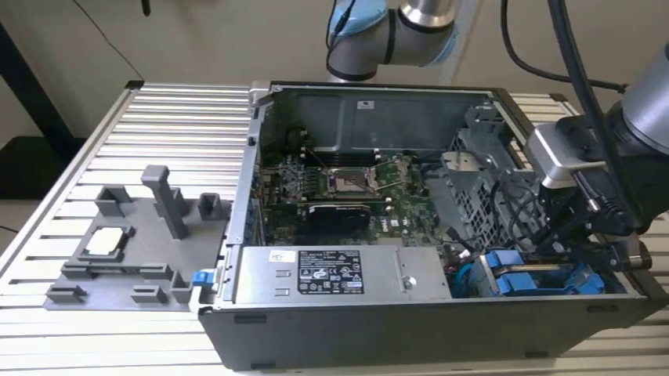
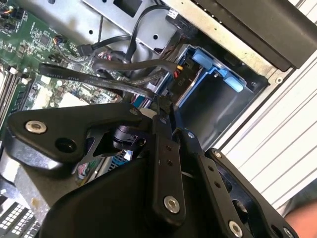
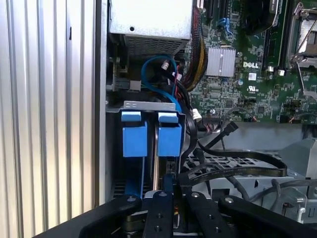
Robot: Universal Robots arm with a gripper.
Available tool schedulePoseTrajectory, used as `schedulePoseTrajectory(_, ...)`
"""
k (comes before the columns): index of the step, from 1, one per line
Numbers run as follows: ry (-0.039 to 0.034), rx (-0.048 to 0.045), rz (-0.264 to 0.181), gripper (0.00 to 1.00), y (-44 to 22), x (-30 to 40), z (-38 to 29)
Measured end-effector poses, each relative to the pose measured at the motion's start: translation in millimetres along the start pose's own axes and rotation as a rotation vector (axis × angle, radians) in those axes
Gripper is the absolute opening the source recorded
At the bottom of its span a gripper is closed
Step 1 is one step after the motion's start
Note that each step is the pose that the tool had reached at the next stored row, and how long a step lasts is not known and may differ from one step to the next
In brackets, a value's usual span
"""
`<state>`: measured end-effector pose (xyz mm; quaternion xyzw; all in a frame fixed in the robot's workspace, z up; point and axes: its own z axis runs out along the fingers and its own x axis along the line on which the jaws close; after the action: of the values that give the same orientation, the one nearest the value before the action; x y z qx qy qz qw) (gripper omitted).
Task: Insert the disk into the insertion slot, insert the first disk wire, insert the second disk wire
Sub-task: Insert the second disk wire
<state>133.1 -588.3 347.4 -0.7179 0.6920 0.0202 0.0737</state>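
Note:
The insertion slot [image 3: 148, 105] is a grey metal bay with blue rails in the open case's corner [image 1: 544, 282]. Two blue carrier tabs [image 3: 169, 140] stand side by side in it; the disk's metal body is hidden behind them. My gripper [image 3: 165, 187] hangs right over the slot's inner end, fingers drawn together. A flat black disk wire [image 3: 237, 166] loops from the perforated cage to the fingertips, and its plug end is hidden between them. In the second wrist view the fingers [image 2: 166, 148] meet at the gripper's tip [image 2: 162, 110], beside the same black wire [image 2: 124, 84] and the blue bay [image 2: 218, 74].
A grey power-supply box [image 1: 329, 274] lies beside the slot, the motherboard [image 1: 345, 184] behind it. A perforated cage [image 1: 481, 188] stands close to my arm, with tangled cables and a thin blue cable [image 3: 153, 79]. A grey fixture [image 1: 136, 251] rests on the ribbed table [image 1: 168, 117].

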Motion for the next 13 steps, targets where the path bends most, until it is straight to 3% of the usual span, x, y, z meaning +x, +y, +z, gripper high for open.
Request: schedulePoseTrajectory(13,0.0034,0.0056,0.042,0.16,0.4,-0.1,6.9)
